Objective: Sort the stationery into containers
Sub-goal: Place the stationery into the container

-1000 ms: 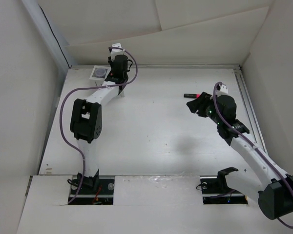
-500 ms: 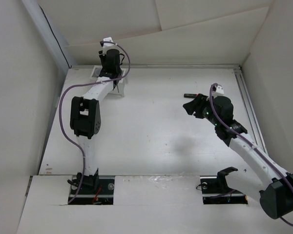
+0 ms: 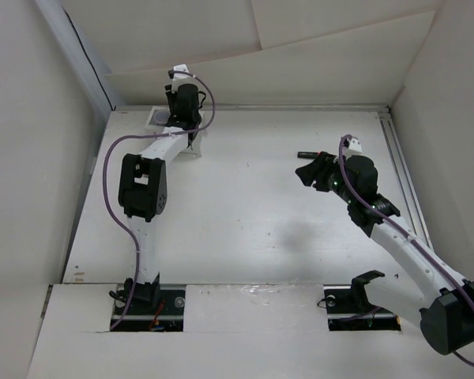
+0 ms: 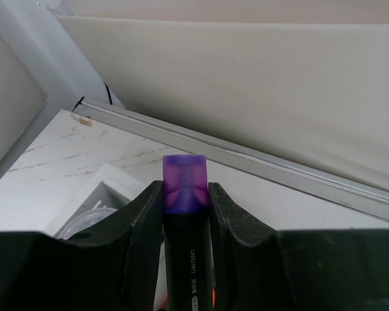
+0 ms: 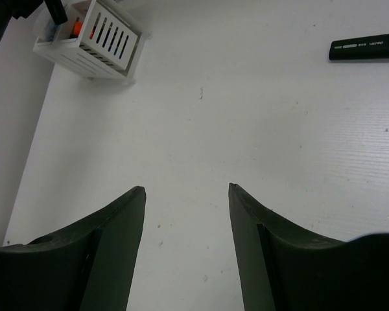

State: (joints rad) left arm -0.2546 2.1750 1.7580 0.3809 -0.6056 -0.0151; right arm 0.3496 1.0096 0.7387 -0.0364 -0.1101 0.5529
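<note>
The left end effector is clamped on a black highlighter, its purple cap poking out past the fingertips. It is held lengthwise, I'd guess so that it can drop end-first into a compartment. Just below and to its left sits the white organiser, in the far left corner of the bench, with what looks like a clear round piece inside. On the right, the right end effector hangs with jaws apart and empty, near the black marker lying loose on the bench, which is likely its next pick.
</note>
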